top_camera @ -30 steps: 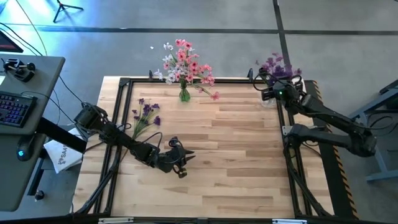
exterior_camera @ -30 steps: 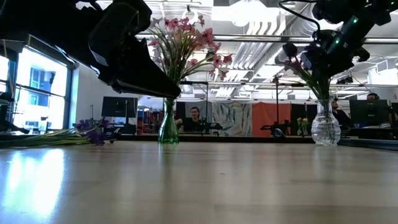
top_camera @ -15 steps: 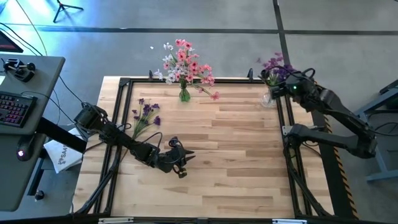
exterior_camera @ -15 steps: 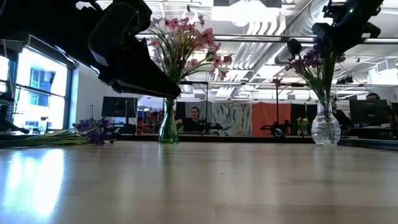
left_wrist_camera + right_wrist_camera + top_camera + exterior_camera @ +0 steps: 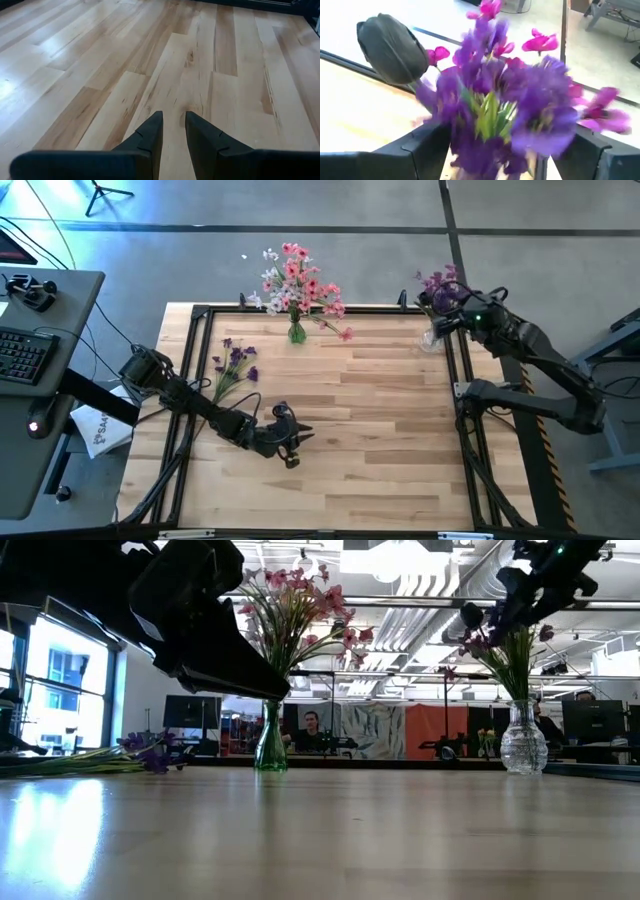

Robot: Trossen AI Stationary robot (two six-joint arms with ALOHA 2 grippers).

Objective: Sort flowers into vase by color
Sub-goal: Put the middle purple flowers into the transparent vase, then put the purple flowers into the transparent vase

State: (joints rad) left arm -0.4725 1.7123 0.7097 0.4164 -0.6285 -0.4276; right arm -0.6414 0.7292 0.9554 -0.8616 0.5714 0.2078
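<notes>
A clear glass vase [image 5: 432, 338] [image 5: 522, 740] stands at the table's far right corner with purple flowers [image 5: 440, 285] [image 5: 495, 640] [image 5: 490, 100] in it. My right gripper [image 5: 462, 318] [image 5: 545, 575] [image 5: 502, 145] hovers above this bunch, open, a finger on either side of the blossoms. A green vase [image 5: 297, 332] [image 5: 271, 740] at the far edge holds pink and white flowers [image 5: 298, 280]. Purple sprigs [image 5: 235, 365] [image 5: 150, 752] lie flat on the table's left. My left gripper [image 5: 290, 442] [image 5: 173, 116] waits low over the near left, fingers close together, holding nothing.
A pink flower hangs out over the table from the green vase. A black frame [image 5: 200, 315] runs around the table, with a dark knob [image 5: 390, 47] near the clear vase. Bare wood [image 5: 380, 410] spans the middle. A person [image 5: 314, 728] sits in the room behind.
My right gripper has risen from low beside the clear vase's flowers to above the bunch and shifted a little toward the table's right edge. The purple flowers stay in the vase.
</notes>
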